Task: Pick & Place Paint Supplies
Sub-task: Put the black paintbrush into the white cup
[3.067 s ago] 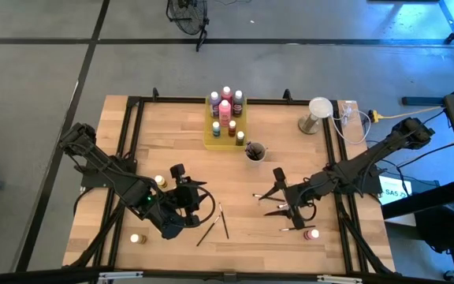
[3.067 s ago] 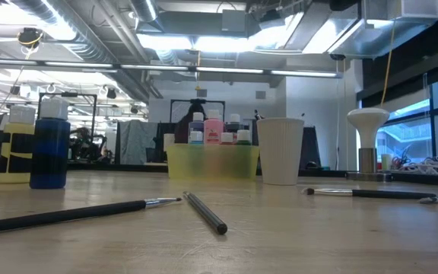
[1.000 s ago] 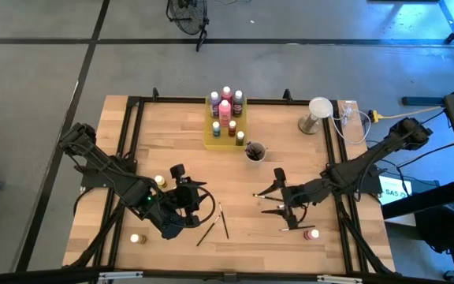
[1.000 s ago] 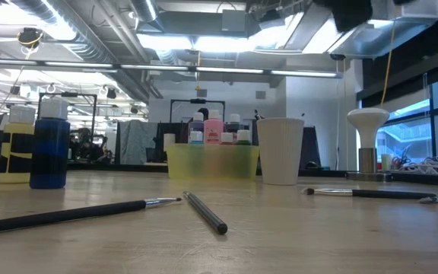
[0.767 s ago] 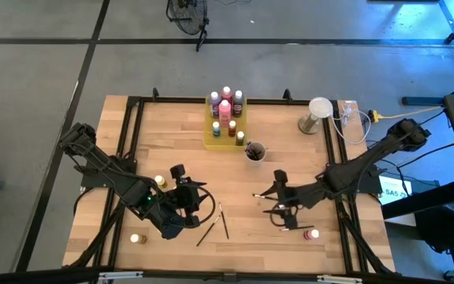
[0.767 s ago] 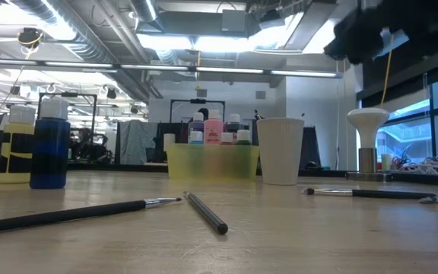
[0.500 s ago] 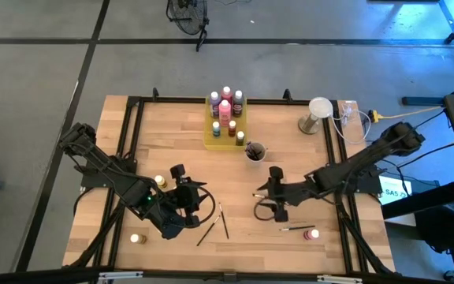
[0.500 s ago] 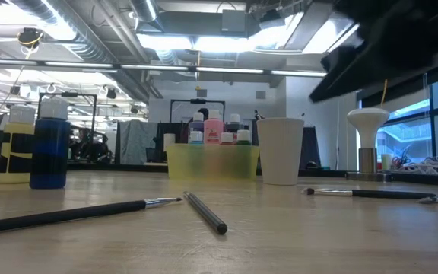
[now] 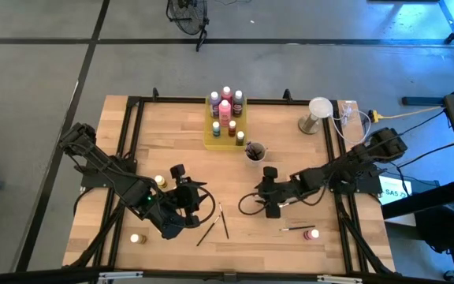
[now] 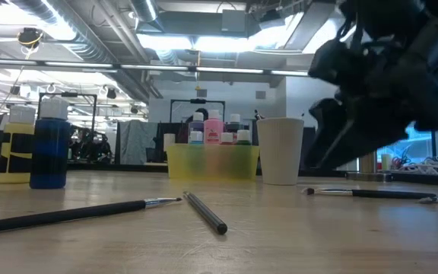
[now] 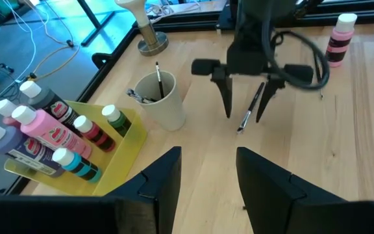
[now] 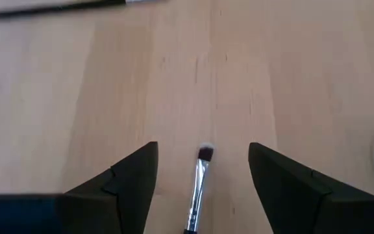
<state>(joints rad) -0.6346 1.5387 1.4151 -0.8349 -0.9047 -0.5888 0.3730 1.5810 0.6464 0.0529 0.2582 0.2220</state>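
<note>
Our right pincer (image 12: 203, 188) hangs open over a thin brush (image 12: 200, 179) lying flat on the wooden surface (image 9: 172, 142), just right of the middle from above. It looks light, stiff and rolly, so we'd pinch its middle. Our left pincer (image 11: 206, 175) waits open at lower left

Left gripper (image 11: 206, 172) has its fingers apart over bare table (image 11: 343, 156). Across from it the right gripper (image 11: 245, 110) points down, fingers spread either side of a brush (image 11: 252, 107). A cup (image 11: 161, 101) with brushes stands beside the yellow tray (image 11: 119, 153) of paint bottles (image 11: 50, 133). A pink bottle (image 11: 340, 39) stands apart.
</note>
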